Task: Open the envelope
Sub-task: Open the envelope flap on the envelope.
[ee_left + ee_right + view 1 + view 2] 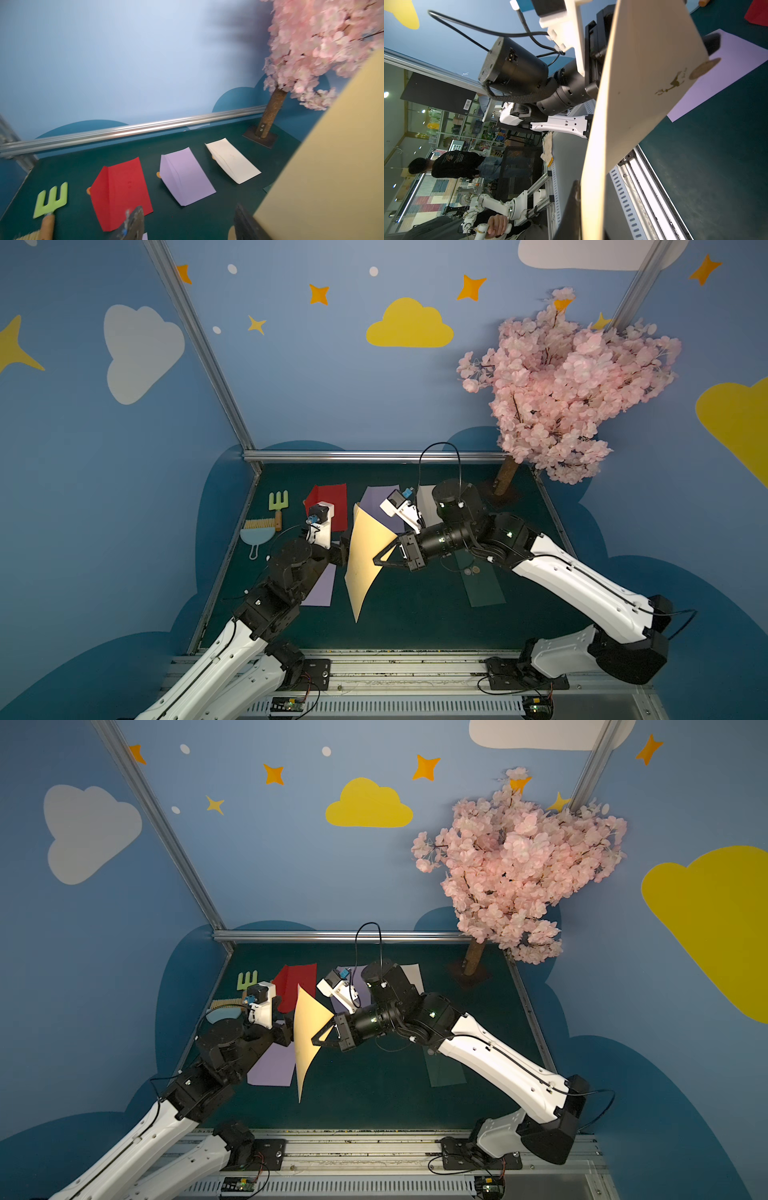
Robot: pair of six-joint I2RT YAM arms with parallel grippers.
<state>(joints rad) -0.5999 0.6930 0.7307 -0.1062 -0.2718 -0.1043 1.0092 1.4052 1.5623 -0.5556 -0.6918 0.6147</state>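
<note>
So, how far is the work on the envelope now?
Done: the tan envelope is off the table, pinched by the right hand. In hand: the left hand stands open beside its edge, near the round seal. Left: freeing that seal and opening it; no gap shows yet.

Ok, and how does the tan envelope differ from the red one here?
Colour: the tan envelope is pale yellow-brown, the red envelope bright red. Pose: the tan one stands on edge in the air, slightly bowed, while the red one lies on the table at the back. Hold: the right hand is shut on the tan one, and nothing touches the red one. Both are paper envelopes.
</note>
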